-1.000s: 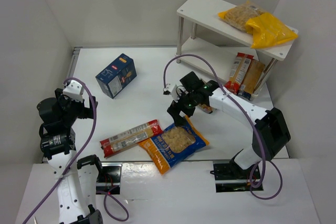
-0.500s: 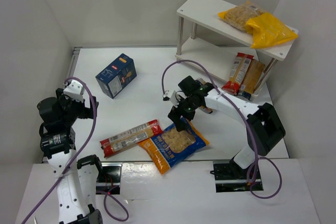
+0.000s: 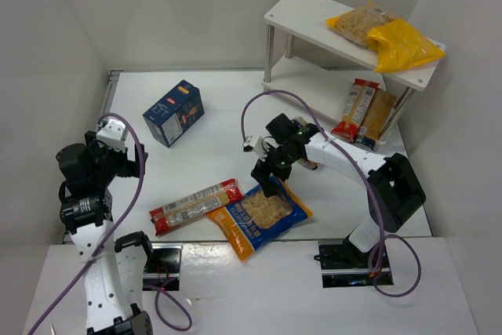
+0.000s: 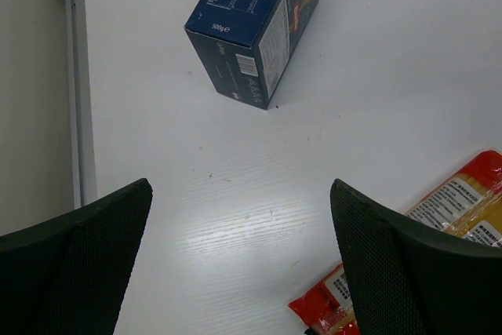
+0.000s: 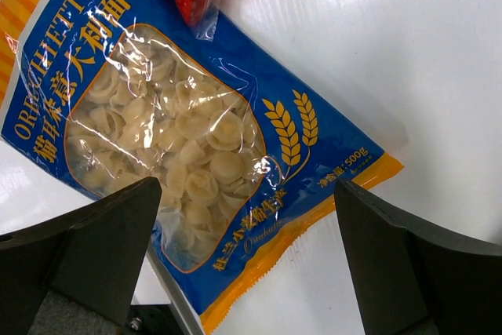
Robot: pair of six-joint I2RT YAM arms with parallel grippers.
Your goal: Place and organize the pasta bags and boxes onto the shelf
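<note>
Two yellow bags [image 3: 401,46] are seen on the top board of the white shelf [image 3: 302,12]. On its lower board, one red-and-clear spaghetti pack [image 3: 354,107] and one tan-brown carton [image 3: 376,118] are stood side by side. Four items are found on the surface [image 3: 220,100]: one dark-blue carton [image 3: 174,112], one pack partly hidden under the right arm, a second spaghetti pack [image 3: 194,205] and one orange-and-blue bag [image 3: 259,219], the last two touching. The right fingers [image 5: 94,256] are spread wide over that bag, with nothing gripped. The left fingers [image 4: 86,264] are likewise apart and empty.
</note>
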